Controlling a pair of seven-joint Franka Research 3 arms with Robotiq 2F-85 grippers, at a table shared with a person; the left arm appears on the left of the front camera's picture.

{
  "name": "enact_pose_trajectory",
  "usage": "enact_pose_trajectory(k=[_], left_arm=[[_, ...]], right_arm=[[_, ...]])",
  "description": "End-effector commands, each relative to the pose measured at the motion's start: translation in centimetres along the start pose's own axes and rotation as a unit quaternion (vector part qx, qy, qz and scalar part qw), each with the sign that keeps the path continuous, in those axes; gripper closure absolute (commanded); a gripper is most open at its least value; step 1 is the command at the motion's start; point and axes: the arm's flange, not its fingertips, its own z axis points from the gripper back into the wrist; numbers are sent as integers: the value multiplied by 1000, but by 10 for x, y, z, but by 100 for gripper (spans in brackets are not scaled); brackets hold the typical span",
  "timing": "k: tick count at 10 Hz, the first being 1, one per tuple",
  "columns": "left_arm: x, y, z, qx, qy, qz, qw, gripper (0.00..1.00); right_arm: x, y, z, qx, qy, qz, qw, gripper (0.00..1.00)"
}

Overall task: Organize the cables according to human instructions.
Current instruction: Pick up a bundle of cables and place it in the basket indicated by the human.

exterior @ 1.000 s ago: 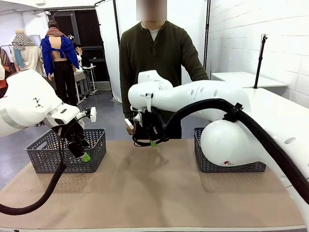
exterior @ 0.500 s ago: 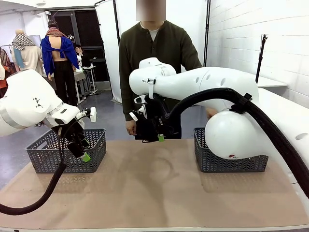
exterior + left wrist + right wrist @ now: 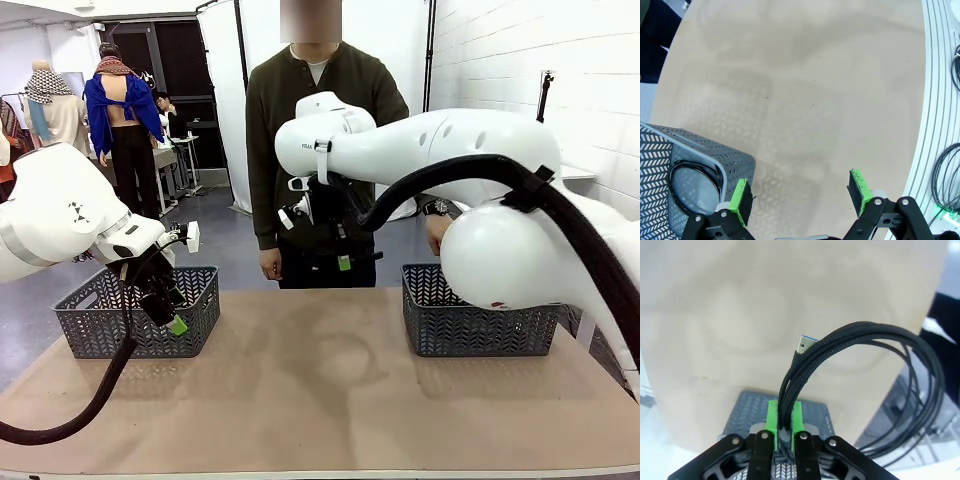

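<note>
Now, the right gripper [image 3: 783, 416], clamped on a coiled black braided cable [image 3: 860, 347], should swing toward three o'clock and release low over the dark grey mesh basket [image 3: 480, 320]; the left gripper [image 3: 802, 192] idles, spread empty.

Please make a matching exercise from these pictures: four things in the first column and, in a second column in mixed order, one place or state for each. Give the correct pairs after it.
Things:
1. left gripper
2. right gripper
3. left basket
4. coiled cable

Places or states:
A. holds a coiled black cord inside
B. pinched between green pads, USB plug sticking out
C. jaws wide open, nothing between them
D. shut, raised above the table in front of the person

Pairs: 1-C, 2-D, 3-A, 4-B
</note>
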Motion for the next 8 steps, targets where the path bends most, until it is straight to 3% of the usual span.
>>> enact_pose_trajectory(k=[1,4,6,7,8], left_arm=[[1,0,2,-3,2,1,1000,0],[1,0,2,-3,2,1,1000,0],[1,0,2,-3,2,1,1000,0],[1,0,2,-3,2,1,1000,0],[1,0,2,-3,2,1,1000,0]], right_arm=[[-29,46,-22,-32,19,-42,998,100],[-57,54,-22,-39,-5,-65,997,100],[-68,52,-20,-28,-50,-55,997,100],[-53,21,-10,-31,-3,-57,998,100],[-53,21,-10,-31,-3,-57,998,100]])
